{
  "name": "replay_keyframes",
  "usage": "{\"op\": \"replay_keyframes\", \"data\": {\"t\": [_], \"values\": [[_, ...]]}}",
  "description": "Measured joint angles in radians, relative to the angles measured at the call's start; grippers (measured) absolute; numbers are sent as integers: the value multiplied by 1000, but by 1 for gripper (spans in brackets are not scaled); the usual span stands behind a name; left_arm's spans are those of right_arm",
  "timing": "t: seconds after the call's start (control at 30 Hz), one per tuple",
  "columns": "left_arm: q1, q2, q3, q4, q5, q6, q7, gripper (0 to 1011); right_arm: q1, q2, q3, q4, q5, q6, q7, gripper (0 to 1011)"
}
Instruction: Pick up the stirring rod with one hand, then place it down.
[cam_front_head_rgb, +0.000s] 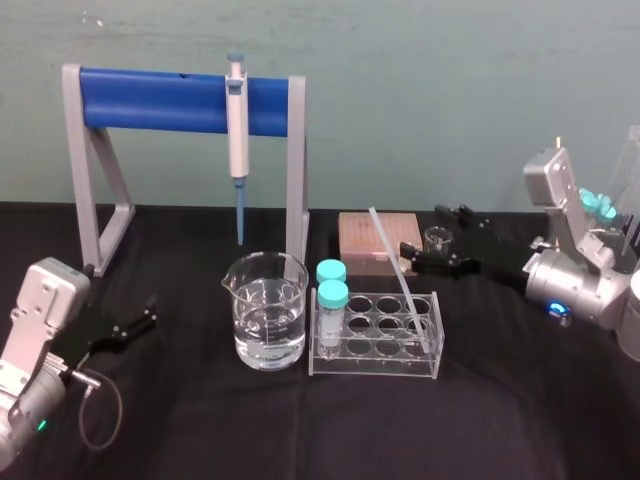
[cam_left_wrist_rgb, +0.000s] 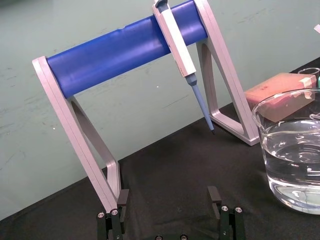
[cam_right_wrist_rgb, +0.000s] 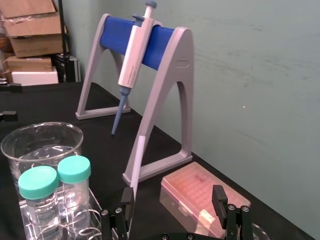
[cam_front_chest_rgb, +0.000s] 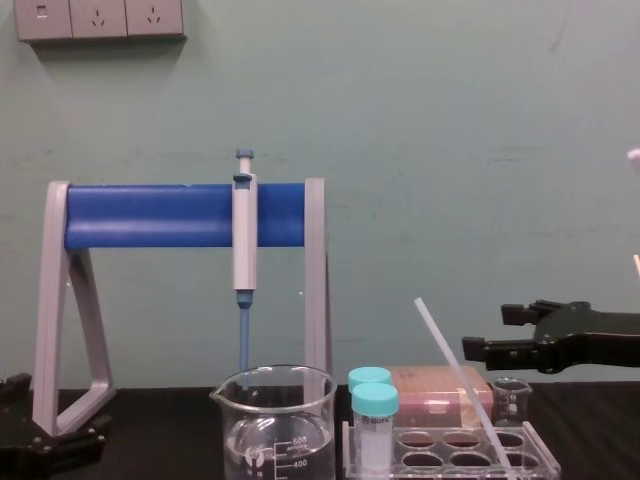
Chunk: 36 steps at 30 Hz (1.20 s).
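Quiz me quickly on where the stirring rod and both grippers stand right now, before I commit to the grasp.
1. Multiple choice: how does the stirring rod sit in the test-tube rack?
A. Lying flat across its top
B. Leaning, lower end in a hole
C. Standing perfectly vertical

2. True or false: the right gripper, hovering behind the rack's right end, is shut on the stirring rod.

3. Fill in: the left gripper, low and far to the left of the rack, is ___ (open or shut).

Key:
1. B
2. False: it is open and apart from the rod.
3. open
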Motion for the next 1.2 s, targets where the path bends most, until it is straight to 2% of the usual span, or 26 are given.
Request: {"op": "replay_keyframes", "data": {"t": [0.93,1.2], "values": [[0,0,0,0,0,0,0,1000,68,-83,-24,112,-19,-9,49,1003],[0,0,0,0,0,0,0,1000,78,-94,-25,133,-25,-9,50,1003]]}}
